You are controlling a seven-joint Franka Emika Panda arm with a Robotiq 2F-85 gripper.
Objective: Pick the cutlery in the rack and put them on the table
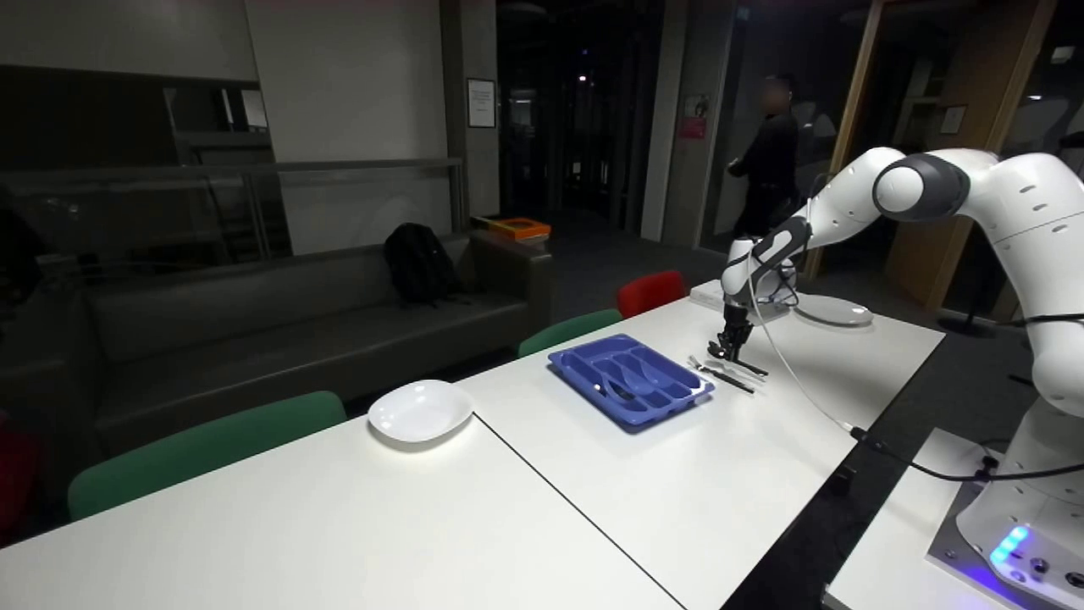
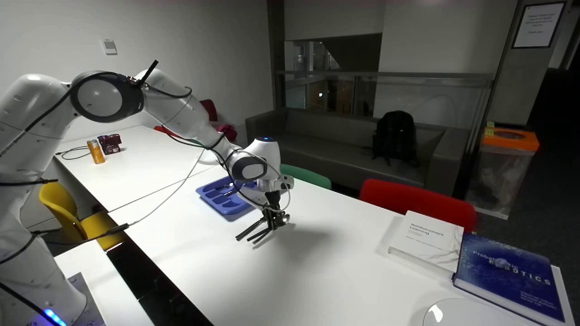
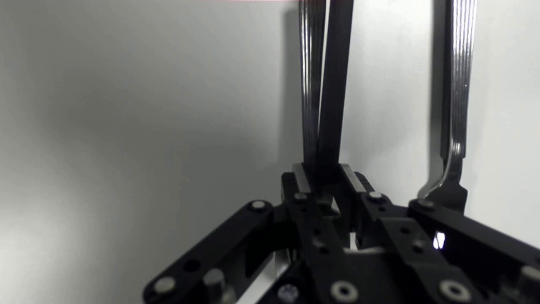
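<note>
1. Gripper (image 3: 326, 177) clamped on cutlery (image 3: 311, 84): slim, ribbed, dark-to-silvery handles, count uncertain; contact with the table (image 1: 406, 534) cannot be told.
2. Fork (image 1: 733, 382) just beside, lying on the table: silvery tines, dark handle.
3. Rack (image 1: 669, 407) near: blue, compartmented, glints inside.
4. Table white, smooth, crossed by a dark seam (image 1: 576, 507).
5. Room dim: grey sofa (image 1: 254, 339), black backpack (image 2: 394, 136), green chair (image 1: 212, 445), red chair (image 2: 417, 197), person (image 1: 772, 152) standing beyond.

Your surroundings: an office-type common area. In an exterior view, you have the sectional white table (image 2: 326, 280) at 6 o'clock, the Reinforcement Learning textbook (image 2: 426, 240) and blue robotics textbook (image 2: 507, 274) at 4, and a framed notice (image 2: 539, 25) at 2. In an exterior view, the sofa (image 1: 254, 339) stands at 9.
</note>
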